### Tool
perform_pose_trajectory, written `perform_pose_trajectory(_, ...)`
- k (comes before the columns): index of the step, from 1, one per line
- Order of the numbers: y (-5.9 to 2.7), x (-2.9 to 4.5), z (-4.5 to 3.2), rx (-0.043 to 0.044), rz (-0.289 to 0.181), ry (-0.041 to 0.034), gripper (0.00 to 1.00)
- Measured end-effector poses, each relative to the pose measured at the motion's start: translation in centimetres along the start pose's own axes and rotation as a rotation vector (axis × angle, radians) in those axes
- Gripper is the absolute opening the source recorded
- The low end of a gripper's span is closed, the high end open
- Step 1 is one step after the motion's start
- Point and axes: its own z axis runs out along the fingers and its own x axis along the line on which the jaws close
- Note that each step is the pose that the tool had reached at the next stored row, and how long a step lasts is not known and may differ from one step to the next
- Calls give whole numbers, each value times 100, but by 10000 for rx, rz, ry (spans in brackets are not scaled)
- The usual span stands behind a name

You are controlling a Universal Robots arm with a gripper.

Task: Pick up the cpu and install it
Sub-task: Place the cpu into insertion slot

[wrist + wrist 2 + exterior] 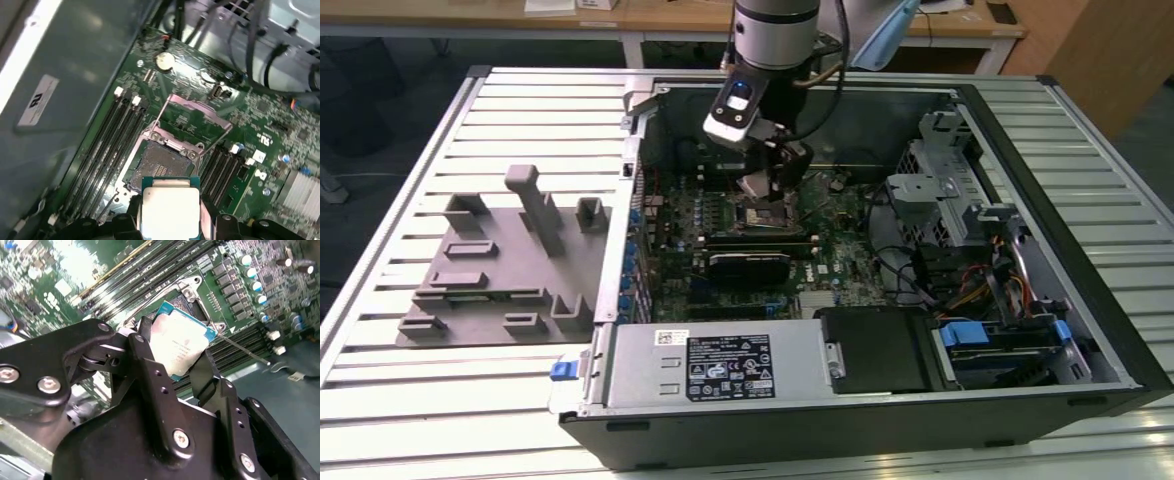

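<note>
**Silver-topped cpu [181,345] gripped above the open socket [157,162]**

Metal lid faces up and the blue-green rim shows in both wrist views. My pincer [177,354] is clamped on two opposite edges of the chip and holds it clear of the board. In the exterior view the pincer [769,186] is down inside the computer case [854,405], over the middle of the motherboard [720,228]. The case sits on the slatted bench [520,110].

Socket is ready. The load plate [196,111] is swung up and the lever [245,351] is out to the side, so the contact field is bare. The cpu sits near the socket, apart from it and offset to one side in the first wrist view.

I judge this step to be alignment and seating.
- Square the chip's edges to the socket frame before any descent; in the second wrist view it looks rotated against the frame.
- Match the corner mark. I can't make it out here.
- Keep the chip level, since a tilted corner would land on the contacts first.
- Come straight down slowly, with no sideways sliding on the contacts.
- Stay clear of the raised plate and lever.
</note>
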Motion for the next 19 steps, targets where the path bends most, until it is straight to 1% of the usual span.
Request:
perform_pose_trajectory(2, 0, 0, 3, 14, 359, -3, 55)
perform_pose_trajectory(3, 0, 0, 6, 28, 725, -8, 55)
perform_pose_trajectory(19, 0, 1, 37, 142, 3639, -37, 55)
